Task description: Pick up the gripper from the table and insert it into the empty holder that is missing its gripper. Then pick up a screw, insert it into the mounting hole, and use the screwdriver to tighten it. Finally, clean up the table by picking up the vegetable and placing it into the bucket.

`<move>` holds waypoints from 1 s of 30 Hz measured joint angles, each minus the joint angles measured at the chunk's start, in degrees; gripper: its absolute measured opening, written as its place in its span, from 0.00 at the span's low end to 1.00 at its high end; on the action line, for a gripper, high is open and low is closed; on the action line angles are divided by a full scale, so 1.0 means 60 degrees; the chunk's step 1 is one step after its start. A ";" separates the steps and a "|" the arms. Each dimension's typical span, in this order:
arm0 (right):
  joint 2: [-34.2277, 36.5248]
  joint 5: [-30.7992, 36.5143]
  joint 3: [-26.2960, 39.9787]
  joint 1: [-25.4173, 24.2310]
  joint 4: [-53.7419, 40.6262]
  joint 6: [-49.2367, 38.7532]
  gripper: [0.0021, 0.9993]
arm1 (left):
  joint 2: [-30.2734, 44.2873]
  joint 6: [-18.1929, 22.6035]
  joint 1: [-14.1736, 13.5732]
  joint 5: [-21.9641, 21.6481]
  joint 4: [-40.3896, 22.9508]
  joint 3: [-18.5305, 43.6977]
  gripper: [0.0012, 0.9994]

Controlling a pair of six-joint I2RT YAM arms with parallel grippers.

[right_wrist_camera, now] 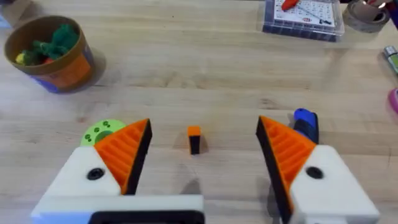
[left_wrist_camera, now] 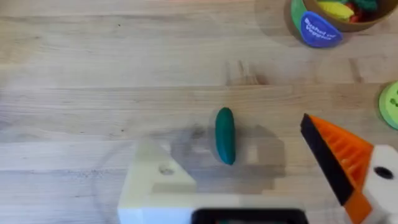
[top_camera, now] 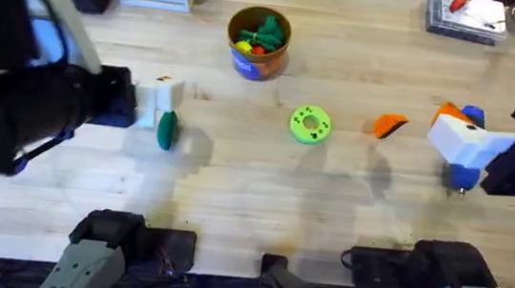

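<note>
Bucket (top_camera: 259,41) stood at the table's (top_camera: 327,209) 12 o'clock, holding toy vegetables. Green vegetable (top_camera: 166,130) lay on the wood at 9 o'clock, just beside the left gripper (top_camera: 158,105), whose fingers were spread wide above it. Right gripper (right_wrist_camera: 204,149) hung at 3 o'clock, wide apart and empty, an orange piece (right_wrist_camera: 194,138) between its pads; the screwdriver (right_wrist_camera: 305,123) lay on the table beneath its outer finger. Green disc (top_camera: 310,125) sat near centre.

Wooden table (top_camera: 231,208): bucket (top_camera: 258,43), green vegetable (top_camera: 166,130), lime disc (top_camera: 310,125)
</note>
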 joint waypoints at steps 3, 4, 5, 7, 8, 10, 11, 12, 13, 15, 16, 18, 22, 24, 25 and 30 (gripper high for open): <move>0.0001 0.0000 0.0000 -0.0002 -0.0087 0.0000 0.99 | 0.0498 -0.0056 0.0000 0.0338 -0.0051 0.0001 0.65; 0.0001 0.0000 0.0000 0.0000 -0.0112 0.0000 0.99 | 0.0612 -0.0058 0.0000 0.0440 -0.0045 0.0001 0.48; 0.0001 0.0004 0.0000 0.0000 -0.0148 0.0000 0.99 | 0.0685 -0.0059 0.0000 0.0500 -0.0049 0.0001 0.33; 0.0001 0.0005 0.0000 0.0000 -0.0168 -0.0001 0.99 | 0.0755 -0.0004 0.0000 0.0574 -0.0042 0.0001 0.28; 0.0001 0.0011 0.0000 0.0000 -0.0165 0.0000 0.99 | 0.0765 -0.0029 0.0000 0.0640 -0.0040 0.0001 0.44; 0.0005 0.0022 0.0000 0.0000 -0.0169 0.0000 0.99 | 0.0762 -0.0095 0.0000 0.0853 -0.0009 0.0001 0.75; 0.0001 0.0022 0.0000 0.0000 -0.0169 0.0000 0.99 | 0.0762 -0.0131 0.0000 0.1061 0.0037 0.0001 0.91; 0.0001 0.0026 0.0000 0.0000 -0.0169 0.0000 0.99 | 0.0764 -0.0174 0.0000 0.1353 0.0161 0.0001 0.97; 0.0001 0.0022 0.0000 0.0000 -0.0169 0.0000 0.99 | 0.0762 -0.0212 0.0000 0.1681 0.0393 0.0001 0.98; 0.0001 0.0026 0.0000 0.0000 -0.0171 0.0000 0.99 | 0.0765 -0.0279 0.0000 0.2550 0.1223 0.0001 0.98; 0.0001 0.0026 0.0000 0.0000 -0.0173 0.0000 0.99 | 0.0765 -0.0378 0.0000 0.3138 0.1804 0.0001 0.99; 0.0001 0.0026 0.0000 0.0000 -0.0173 0.0000 0.99 | 0.0762 -0.0525 0.0000 0.3947 0.2367 0.0012 0.99; 0.0001 0.0026 0.0000 0.0000 -0.0173 -0.0001 0.99 | 0.0762 -0.0757 0.0000 0.4778 0.2353 0.0012 0.99; 0.0002 0.0026 0.0000 0.0000 -0.0173 0.0000 0.99 | 0.0762 -0.0831 0.0000 0.4970 0.2074 0.0012 0.99; 0.0001 0.0026 0.0000 0.0000 -0.0173 0.0000 0.99 | 0.0763 -0.0861 0.0000 0.5017 0.1981 0.0012 0.99; 0.0001 0.0026 0.0000 0.0000 -0.0173 0.0000 0.99 | 0.0607 -0.0403 -0.0224 0.5057 0.2977 -0.0218 0.99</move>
